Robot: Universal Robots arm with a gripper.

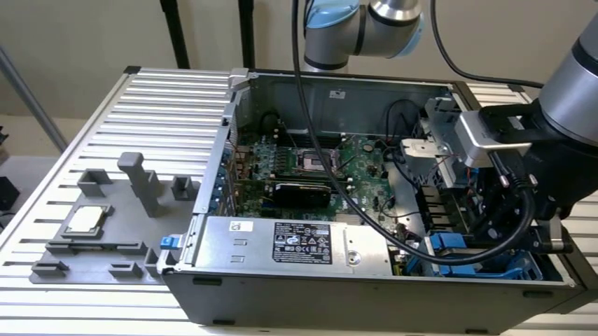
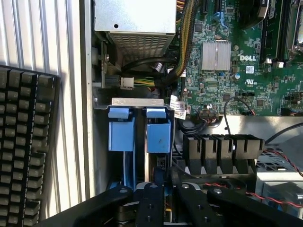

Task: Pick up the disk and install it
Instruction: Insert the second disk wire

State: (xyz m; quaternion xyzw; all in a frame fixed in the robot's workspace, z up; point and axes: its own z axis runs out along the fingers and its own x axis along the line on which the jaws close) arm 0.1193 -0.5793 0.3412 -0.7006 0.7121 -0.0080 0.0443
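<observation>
My gripper (image 2: 158,198) sits narrow in the wrist view, black fingers (image 2: 150,203) clamped on the disk (image 2: 157,137), which stands on edge in the blue drive bay (image 2: 121,135) at the open computer case (image 1: 374,290)'s near right corner. Beyond it, the green motherboard (image 2: 246,61) reads "DELL".

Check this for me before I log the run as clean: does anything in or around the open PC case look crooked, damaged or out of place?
Nothing stands out. The gripper sits low over the drive bay, where two blue-framed carriers stand upright side by side, and the disk looks seated straight. The motherboard and cables look undamaged, and the keyboard lies flat beside the case.
</observation>
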